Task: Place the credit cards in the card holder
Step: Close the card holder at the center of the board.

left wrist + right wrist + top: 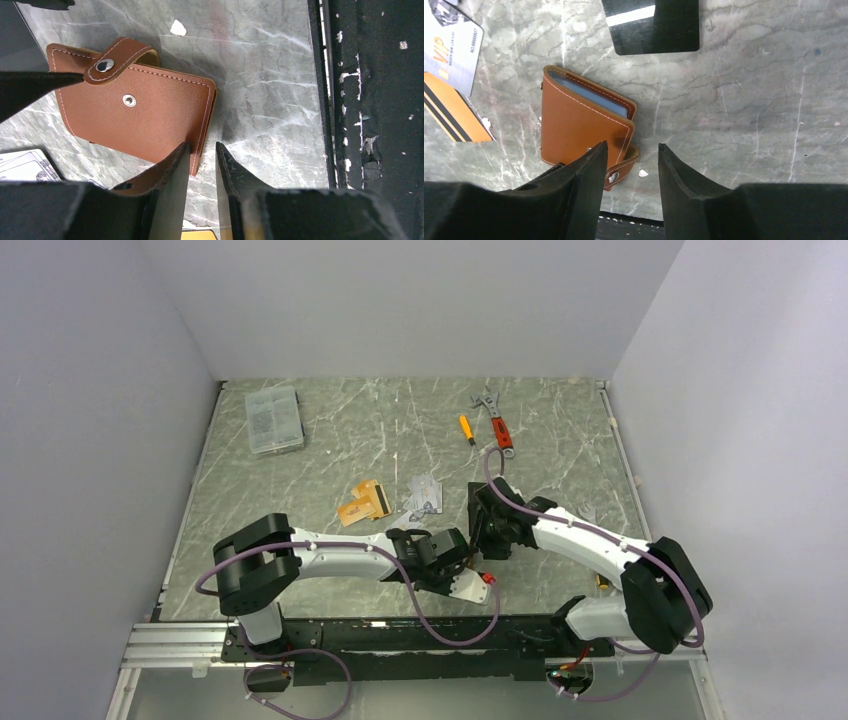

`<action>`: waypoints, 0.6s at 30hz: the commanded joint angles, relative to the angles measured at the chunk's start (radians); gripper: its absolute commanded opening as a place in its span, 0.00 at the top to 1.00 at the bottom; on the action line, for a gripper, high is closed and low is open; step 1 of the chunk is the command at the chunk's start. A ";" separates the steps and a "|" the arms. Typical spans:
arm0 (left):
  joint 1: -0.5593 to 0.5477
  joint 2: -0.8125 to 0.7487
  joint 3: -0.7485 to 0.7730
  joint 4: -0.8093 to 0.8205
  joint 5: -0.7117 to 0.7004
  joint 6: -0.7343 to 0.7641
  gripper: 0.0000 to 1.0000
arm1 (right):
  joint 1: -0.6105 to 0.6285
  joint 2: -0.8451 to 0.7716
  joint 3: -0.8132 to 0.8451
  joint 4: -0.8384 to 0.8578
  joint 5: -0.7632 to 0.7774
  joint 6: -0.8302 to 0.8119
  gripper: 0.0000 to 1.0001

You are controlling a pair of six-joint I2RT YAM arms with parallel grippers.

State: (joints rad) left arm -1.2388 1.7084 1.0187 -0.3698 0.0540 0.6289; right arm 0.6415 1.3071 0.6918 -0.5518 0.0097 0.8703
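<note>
Tan leather card holder [579, 130] lies closed, unsnapped, on the table [749, 125] between the empty, part-open left gripper [202, 165] and right gripper [631, 160]; opening it likely comes next, credit cards [451, 45] lying nearby.

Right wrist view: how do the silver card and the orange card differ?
The silver card is grey with VIP lettering; the orange card bears black stripes. The silver card sits above the orange card in this view. Both lie flat on the table beside the wallet.
</note>
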 commanded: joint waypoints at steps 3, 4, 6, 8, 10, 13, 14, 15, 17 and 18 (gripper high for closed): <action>-0.002 0.020 0.022 -0.039 -0.019 0.005 0.65 | 0.003 0.011 0.075 -0.015 -0.045 0.005 0.51; -0.003 0.018 0.018 -0.037 -0.020 0.005 0.64 | 0.004 0.024 0.075 -0.014 -0.052 0.008 0.51; -0.003 0.012 0.015 -0.034 -0.021 0.005 0.64 | 0.010 0.036 0.070 -0.004 -0.062 0.015 0.51; -0.004 0.010 0.014 -0.031 -0.024 0.005 0.63 | 0.015 0.040 0.061 0.008 -0.070 0.021 0.52; -0.003 0.009 0.013 -0.027 -0.029 0.003 0.61 | 0.019 0.050 0.056 0.010 -0.079 0.023 0.54; -0.004 0.001 0.019 -0.021 -0.032 -0.001 0.60 | 0.018 0.061 0.055 -0.004 -0.085 0.019 0.60; -0.003 -0.002 0.020 -0.019 -0.032 -0.001 0.59 | 0.018 0.060 0.053 -0.006 -0.083 0.019 0.62; -0.004 -0.005 0.024 -0.019 -0.035 0.000 0.59 | 0.017 0.057 0.053 -0.010 -0.080 0.019 0.65; -0.004 -0.011 0.030 -0.022 -0.037 0.002 0.59 | 0.018 0.049 0.052 -0.016 -0.073 0.021 0.69; -0.004 -0.014 0.035 -0.028 -0.037 0.004 0.59 | 0.018 0.044 0.052 -0.020 -0.070 0.022 0.71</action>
State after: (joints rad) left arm -1.2415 1.7123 1.0237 -0.3832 0.0338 0.6281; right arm 0.6563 1.3678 0.7387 -0.5529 -0.0608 0.8822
